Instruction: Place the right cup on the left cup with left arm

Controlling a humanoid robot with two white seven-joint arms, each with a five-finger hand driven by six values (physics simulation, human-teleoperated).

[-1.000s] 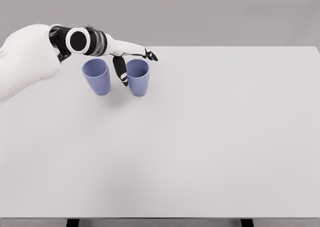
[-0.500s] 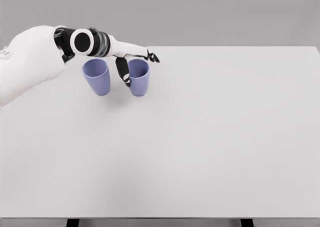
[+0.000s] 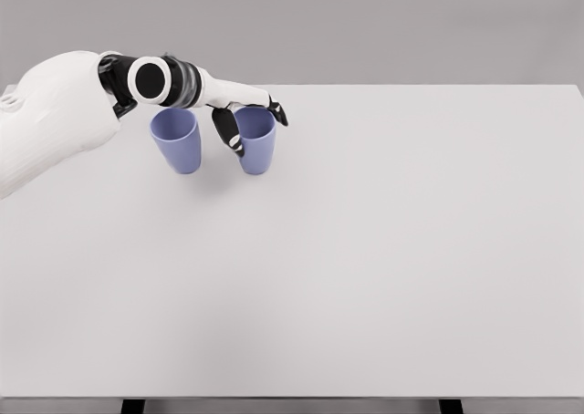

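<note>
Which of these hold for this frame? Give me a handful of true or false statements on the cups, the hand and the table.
1. Two blue cups stand upright on the white table. True: the left cup and the right cup both stand with their mouths up.
2. The right cup is already stacked on the left cup. False: they stand side by side, apart.
3. The left hand is over the right cup, thumb down between the cups. True.
4. The right arm reaches across the table. False: no right arm is in view.
5. The left cup lies on its side. False: it is upright.
</note>
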